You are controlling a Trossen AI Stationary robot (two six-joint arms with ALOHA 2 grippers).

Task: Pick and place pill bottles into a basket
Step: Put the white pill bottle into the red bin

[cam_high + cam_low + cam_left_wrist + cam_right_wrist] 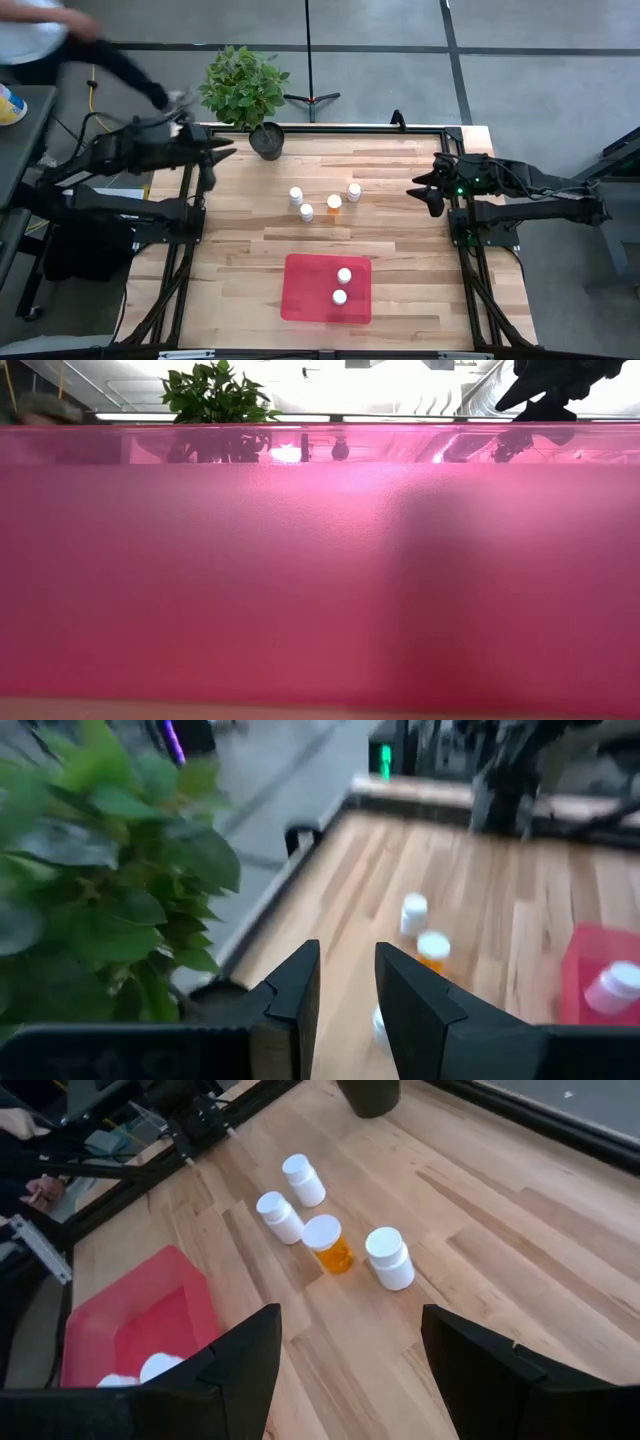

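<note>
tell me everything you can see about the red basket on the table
The basket is a flat, shallow, bright red rectangular tray with rounded corners and low walls, plastic by its look. It lies flat on the wooden table, near the front edge, roughly midway between the arms. Two white-capped pill bottles sit inside, toward its right side. Four more bottles stand apart on the wood behind it. Neither gripper touches it. In the low view its translucent wall fills nearly the whole picture.
</note>
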